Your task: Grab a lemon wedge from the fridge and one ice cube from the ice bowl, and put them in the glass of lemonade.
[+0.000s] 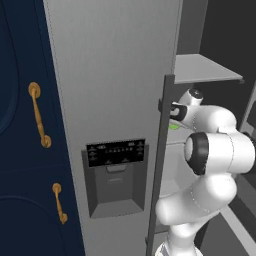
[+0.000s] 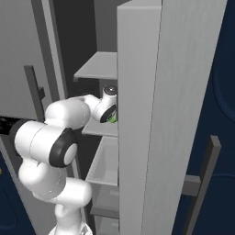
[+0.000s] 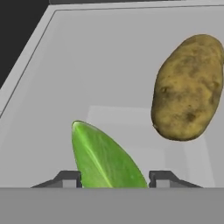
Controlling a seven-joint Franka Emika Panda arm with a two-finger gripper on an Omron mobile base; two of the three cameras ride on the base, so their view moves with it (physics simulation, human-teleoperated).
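The fridge [image 1: 115, 75] stands with its right door [image 2: 160, 92] swung open, and my arm reaches in over a grey shelf [image 3: 109, 65]. The lemon wedge [image 3: 105, 162], a bright yellow-green sliver, lies on that shelf between my two finger tips. My gripper [image 3: 114, 179] has its jaws open on both sides of the wedge. From the base cameras the wedge shows as a small green spot [image 1: 173, 126] [image 2: 111, 119] just under the hand. The ice bowl and the glass of lemonade are out of view.
A brown potato [image 3: 188, 87] lies on the same shelf, just right of the wedge. Another shelf [image 1: 205, 70] sits above the hand. The fridge's long handle [image 1: 161, 160] crosses in front of my arm. Navy cabinets [image 1: 25, 150] with gold handles flank the fridge.
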